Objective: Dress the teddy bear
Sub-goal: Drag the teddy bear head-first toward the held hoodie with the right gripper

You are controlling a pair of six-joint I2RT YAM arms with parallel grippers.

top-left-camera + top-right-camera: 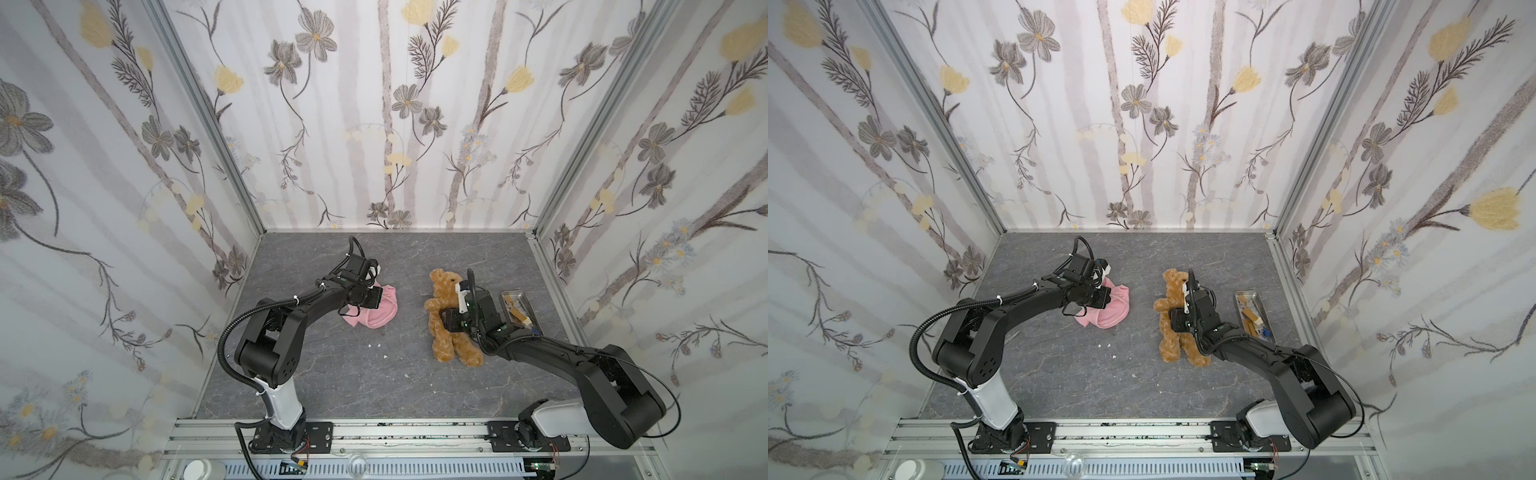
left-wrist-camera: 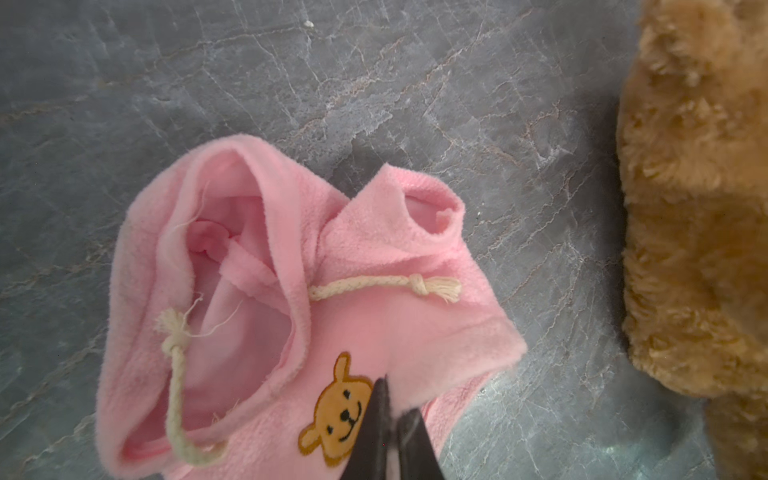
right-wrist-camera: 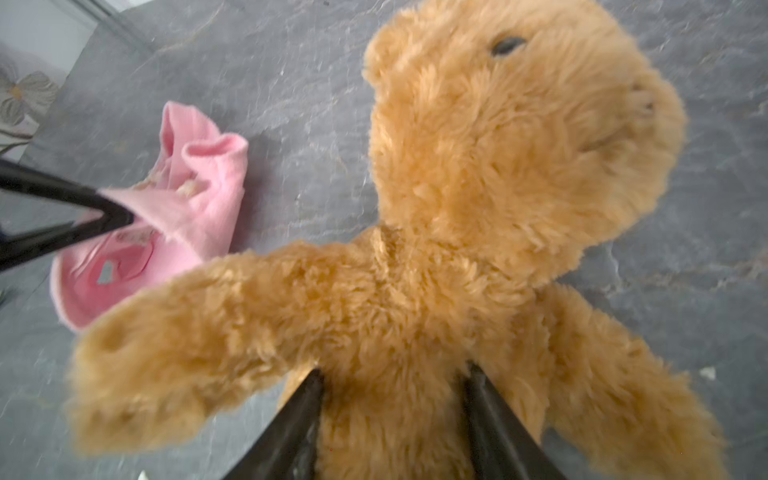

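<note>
The right gripper (image 3: 395, 370) comes down on the teddy bear (image 3: 478, 166) and straddles its torso, still part open. One dark finger sits at the fur on each side of the belly, with the body filling the gap between them. The bear's head lies just beyond the fingertips and its arms spread out to either side of the jaws. In both top views its legs (image 1: 453, 349) trail back under the wrist toward the arm's base, and the bear (image 1: 1175, 286) lies on the grey stone-patterned table (image 1: 353, 374). Behind the right gripper's wrist, on the side away from the other arm, a metal tray (image 1: 517, 309) with small items sits near the wall. The left gripper (image 2: 392, 395) is clenched, its two fingertips pinched together on the hem of the pink hoodie (image 2: 374, 257). They sit right beside the orange bear-face patch (image 2: 338, 409). The hood and its cream drawstring (image 2: 374, 286) spread out ahead of the tips. From the right wrist view the same pinch shows a fold of pink fabric (image 3: 199, 195) lifted at the left gripper's tip. The hoodie (image 1: 384, 311) lies well apart from the bear, with bare table between the two grippers.
</note>
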